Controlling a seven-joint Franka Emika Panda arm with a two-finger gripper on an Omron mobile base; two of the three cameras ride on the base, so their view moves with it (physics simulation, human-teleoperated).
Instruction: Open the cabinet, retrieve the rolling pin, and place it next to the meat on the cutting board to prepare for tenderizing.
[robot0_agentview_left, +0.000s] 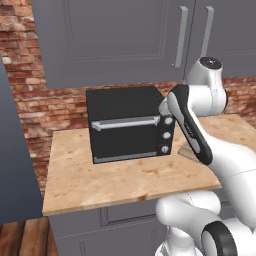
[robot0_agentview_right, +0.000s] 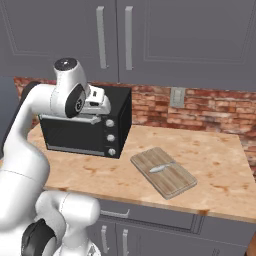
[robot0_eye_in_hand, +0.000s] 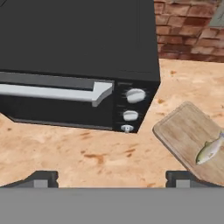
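I am hovering my claw (robot0_eye_in_hand: 112, 177) wide open and empty in front of the black toaster oven (robot0_agentview_right: 87, 127), its fingertips (robot0_eye_in_hand: 40, 178) spread apart over the wooden countertop (robot0_agentview_left: 125, 177). The cabinet (robot0_agentview_right: 130, 37) is hanging shut directly above the oven, its two pale bar handles (robot0_agentview_right: 101, 36) standing side by side at the seam. The rolling pin is presumably lying behind those doors, unseen. Just to the right of the oven, the cutting board (robot0_agentview_right: 164, 172) is lying flat with a small silvery fish (robot0_eye_in_hand: 209, 149) on it. I am judging the doors stiff and light to swing, best pulled by pinching a handle mid-length. The pin should be rigid, smooth wood, apt to roll, so I am planning to grip it across its thick middle
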